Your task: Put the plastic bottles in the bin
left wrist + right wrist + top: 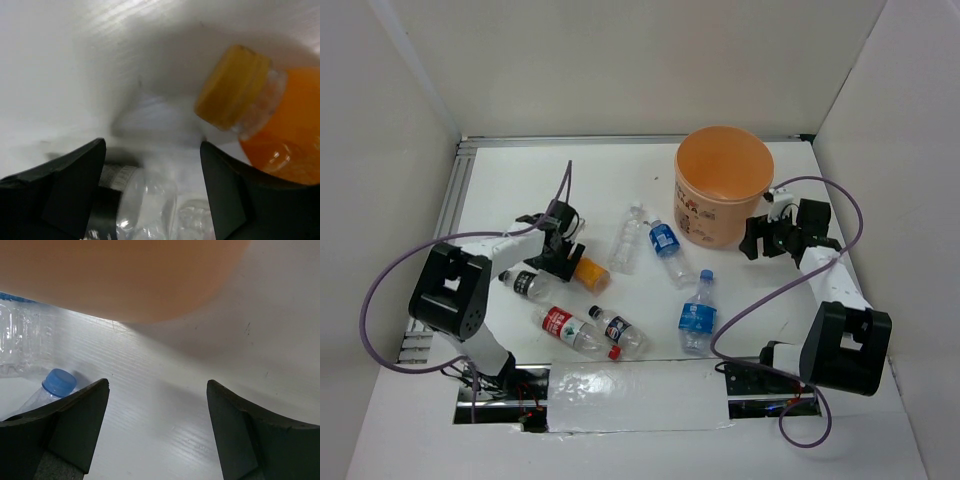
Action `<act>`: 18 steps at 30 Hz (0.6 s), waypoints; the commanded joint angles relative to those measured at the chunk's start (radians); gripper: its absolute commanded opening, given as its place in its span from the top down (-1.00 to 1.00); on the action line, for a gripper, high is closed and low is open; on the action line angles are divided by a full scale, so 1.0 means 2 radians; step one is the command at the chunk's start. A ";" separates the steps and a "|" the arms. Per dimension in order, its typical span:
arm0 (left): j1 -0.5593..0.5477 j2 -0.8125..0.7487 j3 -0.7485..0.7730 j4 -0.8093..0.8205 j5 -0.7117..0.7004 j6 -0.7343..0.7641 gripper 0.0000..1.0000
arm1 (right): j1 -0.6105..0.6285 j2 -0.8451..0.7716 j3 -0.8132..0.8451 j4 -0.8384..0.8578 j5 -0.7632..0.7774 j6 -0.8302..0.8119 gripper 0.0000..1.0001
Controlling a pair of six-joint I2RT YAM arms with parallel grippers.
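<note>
Left of centre in the overhead view, the left pincer [563, 260] hangs low over the bench [520, 180] with its jaws spread and nothing held. The orange bottle [591, 274] lies just beside it to the lower right, its long axis running upper left to lower right with the cap end nearest the pincer. In the left wrist view the left pincer [152, 145] frames the base of a clear bottle [145, 200] at the bottom edge. The orange bottle [270, 130] sits to the upper right, outside the right-hand finger, cap pointing to the upper left. I cannot tell which of the two is the target. For the orange one, I judge the pincer would have to shift right. The right pincer [752, 240] is also spread and empty, beside the lower right of the bin [723, 185], which stands upright in the upper right. Its wrist view shows the bin [125, 275] filling the top and a blue-capped bottle [50, 387] at the lower left. On the bench I count seven bottles lying down. They are the orange one, a black-label bottle [525, 283], a red-label bottle [563, 325], a black-capped bottle [620, 331], a plain clear bottle [626, 240] and two blue-label bottles [666, 243] [698, 312]. The left arm is nearer to five of them. Whether the bin holds any is hidden.
</note>
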 commanded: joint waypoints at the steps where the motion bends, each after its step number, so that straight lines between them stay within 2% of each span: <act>1: -0.003 0.029 0.013 -0.021 -0.050 0.004 -0.76 | -0.003 0.005 0.022 0.006 -0.019 -0.010 -0.71; 5: -0.003 0.013 0.007 -0.012 -0.076 -0.003 -0.76 | -0.003 0.001 0.027 -0.010 -0.046 -0.040 -0.74; 10: -0.008 -0.035 0.019 -0.002 -0.068 -0.034 -0.76 | -0.003 -0.009 0.022 -0.025 -0.081 -0.054 -0.74; 13: -0.008 -0.083 0.061 -0.016 -0.062 -0.122 -0.82 | -0.003 -0.009 0.022 -0.025 -0.086 -0.058 -0.74; 15: -0.008 -0.109 0.091 -0.058 -0.111 -0.224 -1.00 | -0.003 -0.009 0.017 -0.025 -0.086 -0.058 -0.74; 18: 0.016 -0.126 0.097 -0.089 -0.123 -0.256 -1.00 | -0.003 -0.009 0.017 -0.025 -0.086 -0.058 -0.74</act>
